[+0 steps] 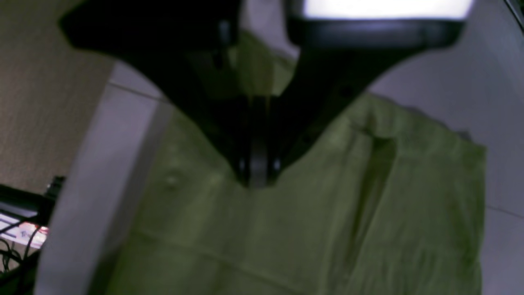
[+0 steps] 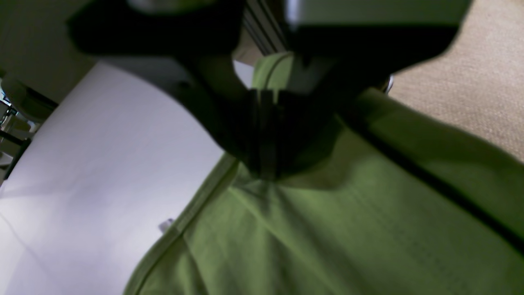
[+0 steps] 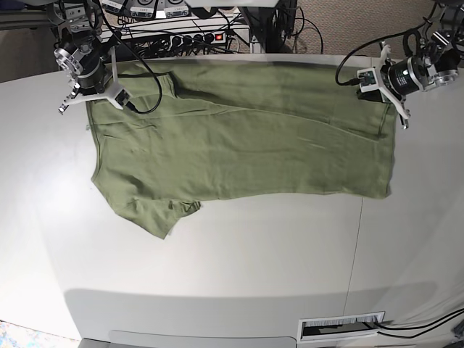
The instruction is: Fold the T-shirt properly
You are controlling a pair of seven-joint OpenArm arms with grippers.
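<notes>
Your left gripper (image 1: 258,174) is sitting w/ jaws pinched together on the T-shirt (image 3: 246,138), green cloth bunching up between the fingers (image 1: 241,164) in the left wrist view. In the base view that gripper (image 3: 377,90) is at the shirt's far corner on the pic's right side; the rest of the fabric is spreading away from it across the white table (image 3: 239,261), toward your other arm.

Your right gripper (image 2: 266,172) is also clamping the shirt (image 2: 327,229), jaws closed, w/ a hemmed edge running down and away from the tips on the table side. In the base view it (image 3: 90,98) is gripping the far corner on the pic's left, near the collar/shoulder end. One sleeve is sticking out from the near edge of the cloth, well apart from both grippers.

The shirt is lying mostly flat and wrinkled btwn your two grippers, stretched along the table's far edge, w/ a long crease running across it. Cables and a power strip (image 3: 196,36) are sitting beyond the table, behind the right gripper.
</notes>
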